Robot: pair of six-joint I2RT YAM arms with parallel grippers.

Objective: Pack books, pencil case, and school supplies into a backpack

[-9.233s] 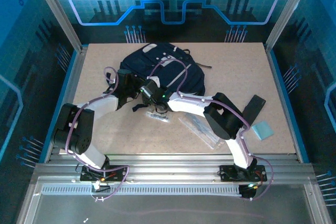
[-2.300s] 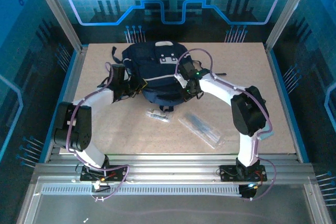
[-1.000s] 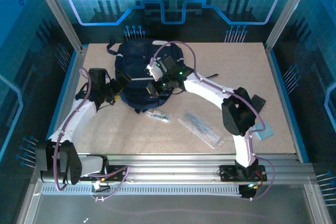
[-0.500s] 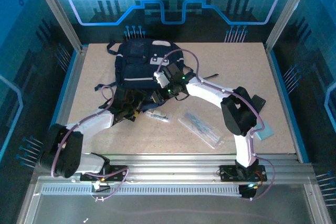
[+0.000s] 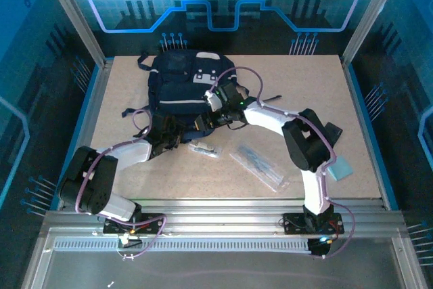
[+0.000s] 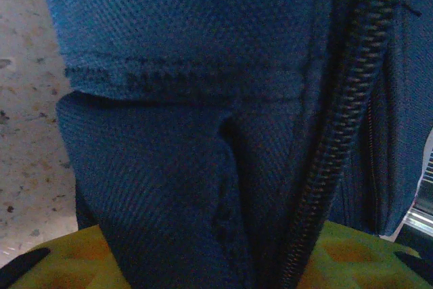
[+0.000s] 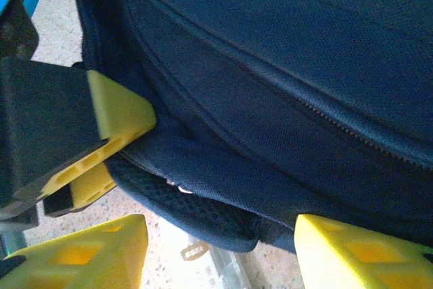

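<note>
The navy backpack (image 5: 184,86) lies at the back middle of the table. My left gripper (image 5: 174,135) is at its near edge. In the left wrist view the left gripper (image 6: 216,262) is open around a fold of backpack (image 6: 189,99) fabric beside a zipper. My right gripper (image 5: 205,122) hovers at the same edge, just to the right. Its yellow fingers (image 7: 88,252) stand open around the backpack (image 7: 270,86) rim without pinching it. The school supplies (image 5: 203,149) and the clear pencil case (image 5: 260,167) lie on the table in front. The books are out of view.
A light blue pad (image 5: 338,167) and a dark block (image 5: 331,133) sit at the right edge. Metal frame posts and rails border the table (image 5: 122,167). The left gripper's yellow finger (image 7: 115,116) presses the backpack edge close to my right fingers.
The left arm swung in from the left to the backpack's near edge. The right gripper opened and let go of the backpack.
</note>
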